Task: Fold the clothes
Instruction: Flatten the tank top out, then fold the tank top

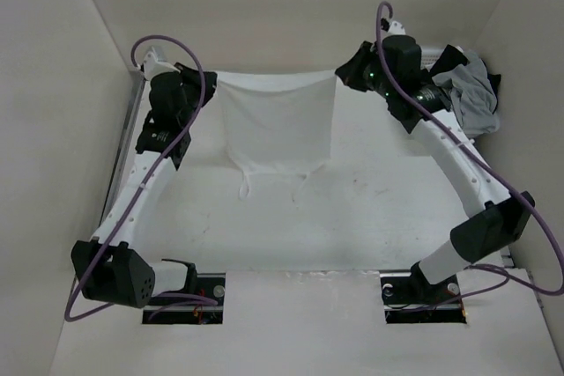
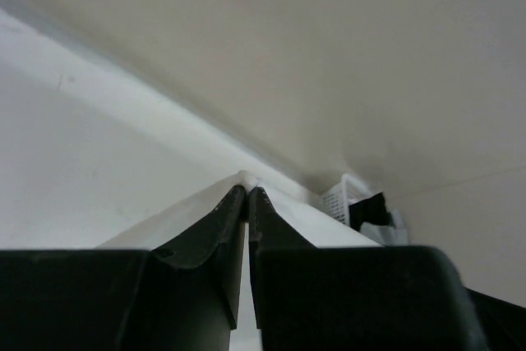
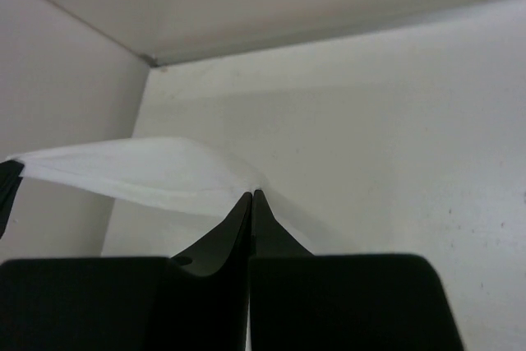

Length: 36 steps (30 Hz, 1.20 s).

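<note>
The clothes [image 1: 278, 125], one plain white garment, hang stretched between my two grippers over the far half of the table. The lower hem and thin straps rest on the table. My left gripper [image 1: 210, 78] is shut on the top left corner. In the left wrist view a tuft of white fabric [image 2: 246, 177] pokes out between the tips of the left gripper [image 2: 247, 190]. My right gripper [image 1: 340, 77] is shut on the top right corner. In the right wrist view the garment [image 3: 148, 170] spreads leftward from the pinched tips of the right gripper [image 3: 252, 194].
A heap of grey and black garments [image 1: 471, 94] lies at the back right, beside the right arm. A white basket [image 2: 345, 199] shows there in the left wrist view. Pale walls [image 1: 53, 129] close in the table on the left, back and right.
</note>
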Motion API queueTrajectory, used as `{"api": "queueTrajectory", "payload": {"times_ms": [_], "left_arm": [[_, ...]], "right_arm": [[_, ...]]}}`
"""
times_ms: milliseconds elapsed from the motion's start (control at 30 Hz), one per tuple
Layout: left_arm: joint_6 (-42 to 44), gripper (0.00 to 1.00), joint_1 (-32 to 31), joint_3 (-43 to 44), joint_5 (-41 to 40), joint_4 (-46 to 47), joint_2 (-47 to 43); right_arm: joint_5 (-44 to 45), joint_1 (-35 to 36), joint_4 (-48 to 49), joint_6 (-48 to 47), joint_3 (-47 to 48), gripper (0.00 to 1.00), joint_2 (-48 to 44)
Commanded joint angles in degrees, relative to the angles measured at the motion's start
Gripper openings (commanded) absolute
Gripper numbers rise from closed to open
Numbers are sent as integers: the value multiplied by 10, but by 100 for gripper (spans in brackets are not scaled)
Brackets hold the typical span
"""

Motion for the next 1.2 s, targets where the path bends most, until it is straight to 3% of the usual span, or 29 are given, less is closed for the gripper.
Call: {"api": "queueTrajectory", "payload": {"times_ms": [0,133,233,433,633,767,1000,1167], "left_arm": [[-4,3,6,72,32,77,-16],[-2,3,5,43,31,85,-32],[-5,3,3,-18,29,94,-56],[-2,3,-8,-245,30,112,-167],[-5,3,0,-442,47,43,-304],[-16,4,4,-505,84,-33,-380],[-68,3,-26,-515,107,-223,-546],[-60,3,-18,-460,68,-212,-517]], "right_arm": [[-27,-5,29,-2,68,0,-28],[-24,-4,40,1,15,0,-67],[-17,-1,72,7,-90,0,-116],[1,37,142,31,-346,0,-220],[17,91,209,91,-586,0,-265],[27,142,226,141,-688,0,-299],[74,273,153,237,-753,0,-415],[83,258,128,197,-690,1,-416]]}}
